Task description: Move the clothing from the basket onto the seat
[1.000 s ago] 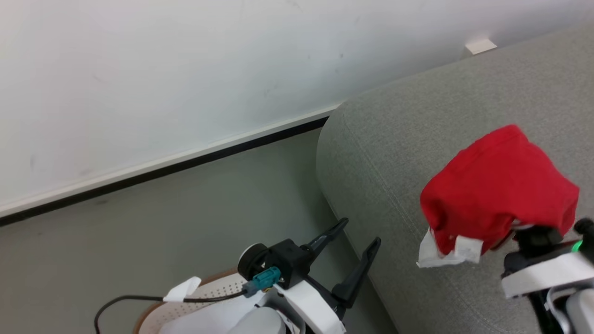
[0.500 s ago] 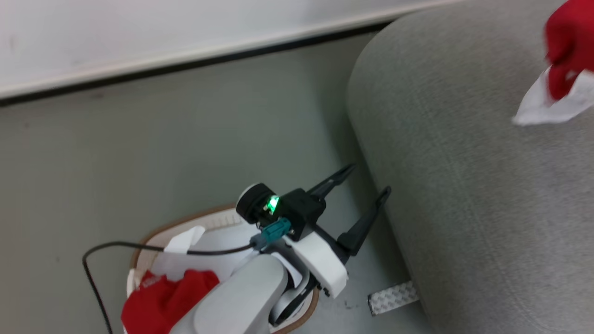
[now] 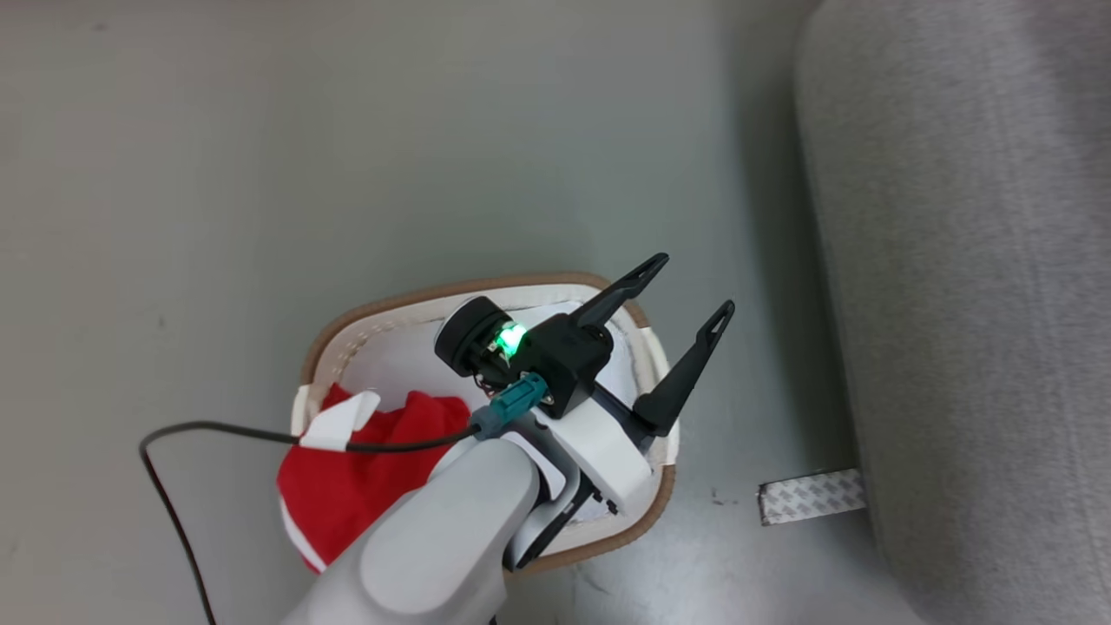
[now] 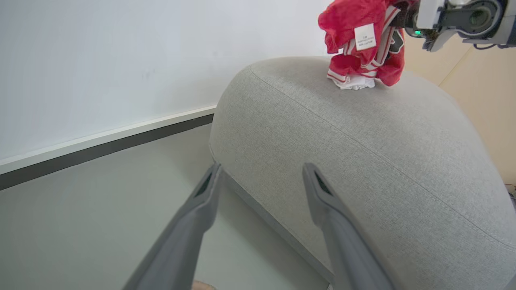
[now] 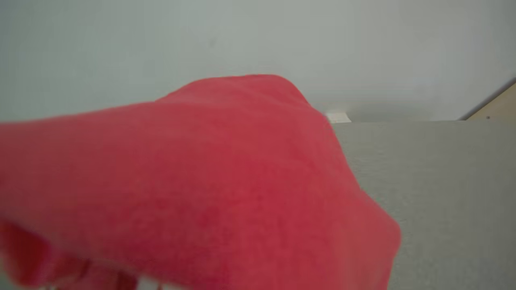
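Observation:
The cream basket (image 3: 486, 286) with a brown rim stands on the floor beside the grey seat (image 3: 972, 260). Red clothing (image 3: 364, 486) lies in its left half. My left gripper (image 3: 694, 285) hangs open and empty above the basket's right rim. In the left wrist view its fingers (image 4: 262, 167) point at the seat (image 4: 363, 141). My right gripper (image 4: 407, 16) is shut on a red garment (image 4: 342, 16) with a white label, whose lower end touches the seat top. That garment (image 5: 201, 181) drapes over the right fingers, with the seat (image 5: 443, 181) behind.
A strip of patterned tape (image 3: 811, 495) lies on the floor at the seat's base. A white wall with a dark baseboard (image 4: 105, 145) runs behind the seat. A black cable (image 3: 174, 443) loops off my left arm.
The head camera has swung down, so the basket has come into view and the right gripper with its garment has left it. My left gripper stays open.

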Tool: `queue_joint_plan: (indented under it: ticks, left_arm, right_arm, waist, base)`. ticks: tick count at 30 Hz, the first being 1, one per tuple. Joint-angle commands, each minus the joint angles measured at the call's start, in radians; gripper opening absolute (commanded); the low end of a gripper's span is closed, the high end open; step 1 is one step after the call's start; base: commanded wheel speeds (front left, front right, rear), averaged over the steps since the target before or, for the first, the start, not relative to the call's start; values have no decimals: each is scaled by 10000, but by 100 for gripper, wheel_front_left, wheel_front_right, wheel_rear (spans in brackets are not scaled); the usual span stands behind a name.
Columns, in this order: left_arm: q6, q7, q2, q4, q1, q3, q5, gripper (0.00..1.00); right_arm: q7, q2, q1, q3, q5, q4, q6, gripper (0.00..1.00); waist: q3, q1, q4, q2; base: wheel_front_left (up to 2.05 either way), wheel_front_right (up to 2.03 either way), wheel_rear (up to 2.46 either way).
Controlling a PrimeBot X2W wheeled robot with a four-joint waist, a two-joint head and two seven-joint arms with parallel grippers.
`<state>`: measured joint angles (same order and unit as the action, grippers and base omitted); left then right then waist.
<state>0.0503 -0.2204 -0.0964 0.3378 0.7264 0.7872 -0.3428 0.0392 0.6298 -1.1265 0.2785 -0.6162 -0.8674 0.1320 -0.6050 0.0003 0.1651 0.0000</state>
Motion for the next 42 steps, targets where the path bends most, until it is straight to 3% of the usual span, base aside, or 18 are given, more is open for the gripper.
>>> queue_joint_plan:
  ticks: [1, 5, 6, 7, 9, 14, 21, 27, 35, 42]
  left_arm:
    - [-60, -72, -4, -29, 125, 0, 14, 100]
    - [-123, -155, 11, 1, 141, -55, -67, 100]
    - [-129, -180, 0, 27, 123, -72, -99, 100]
    - [-133, -201, -12, 50, 102, -86, -122, 100]
    - [-139, -226, -34, 96, 27, -101, -178, 100]
    - [-95, -290, -128, 361, -277, -158, -301, 100]
    - [-186, -384, -270, 559, -959, -392, -643, 100]
    - [-347, -435, -470, 356, -1757, -904, -1013, 100]
    - [-1041, -437, -1059, -454, -2856, -2377, -1325, 100]
    - [-1848, -440, -1180, -1070, -4329, -3742, -1135, 100]
  right_arm:
    - [412, 267, -282, 183, -370, -548, -25, 0]
    - [1170, 285, -278, 750, -805, -1302, -25, 3]
    - [1192, 295, -280, 853, -892, -1411, -25, 24]
    - [1159, 275, -270, 957, -966, -1507, -25, 65]
    - [1119, 235, -251, 1128, -1039, -1731, -25, 100]
    - [2203, -164, 24, 1918, -1165, -2196, -25, 100]
    - [2742, -95, 614, 3188, -1318, -1436, -25, 100]
    - [2121, 505, 1164, 4037, -1722, -65, -25, 100]
    - [901, 1157, 1800, 4503, -1982, 2171, -24, 100]
    - [-1039, 445, 3360, 3358, -1534, 3079, -24, 100]
  waist:
    - [-183, -3, -256, 0]
    - [-53, -3, -313, 0]
    - [-3, -3, -300, 0]
    - [63, -3, -279, 0]
    - [246, -3, -211, 0]
    - [1128, -3, 48, 0]
    - [2740, -3, 279, 0]
    - [4193, -3, 132, 0]
    - [5294, -3, -289, 0]
    - [6048, -3, -739, 0]
  base:
    - [0, 0, 0]
    - [0, 0, 0]
    - [0, 0, 0]
    - [0, 0, 0]
    - [0, 0, 0]
    - [0, 0, 0]
    - [0, 0, 0]
    - [0, 0, 0]
    - [0, 0, 0]
    - [0, 0, 0]
